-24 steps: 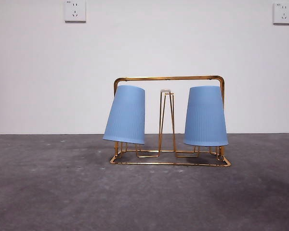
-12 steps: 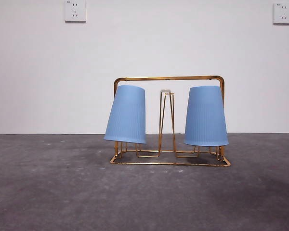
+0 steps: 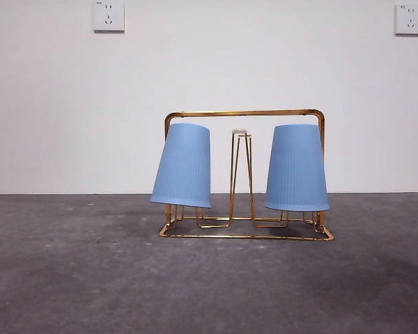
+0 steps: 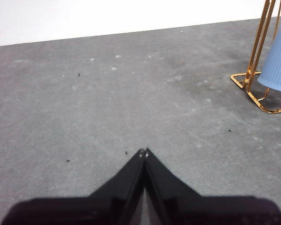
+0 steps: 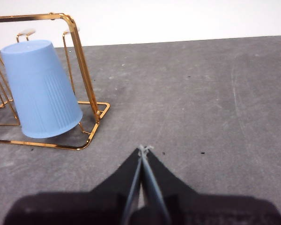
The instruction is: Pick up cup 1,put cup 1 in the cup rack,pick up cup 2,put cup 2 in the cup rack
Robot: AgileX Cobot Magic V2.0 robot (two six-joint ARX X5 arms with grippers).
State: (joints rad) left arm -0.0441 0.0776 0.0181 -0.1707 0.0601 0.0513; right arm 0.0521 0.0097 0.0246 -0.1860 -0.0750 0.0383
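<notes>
The gold wire cup rack [image 3: 244,113] stands mid-table in the front view. Two light blue ribbed cups hang upside down on its pegs: one on the left [image 3: 182,165], tilted outward, and one on the right [image 3: 297,168]. A bare peg loop [image 3: 241,174] rises between them. In the left wrist view my left gripper [image 4: 144,153] is shut and empty, over bare table, with the rack's corner [image 4: 251,86] and a cup's edge [image 4: 278,65] off to one side. In the right wrist view my right gripper [image 5: 144,149] is shut and empty, a short way from the rack [image 5: 79,61] and its cup [image 5: 41,89].
A grey table surface [image 3: 83,278] spreads around the rack. A white wall with two power sockets [image 3: 109,15] [image 3: 409,19] stands behind. No arm shows in the front view.
</notes>
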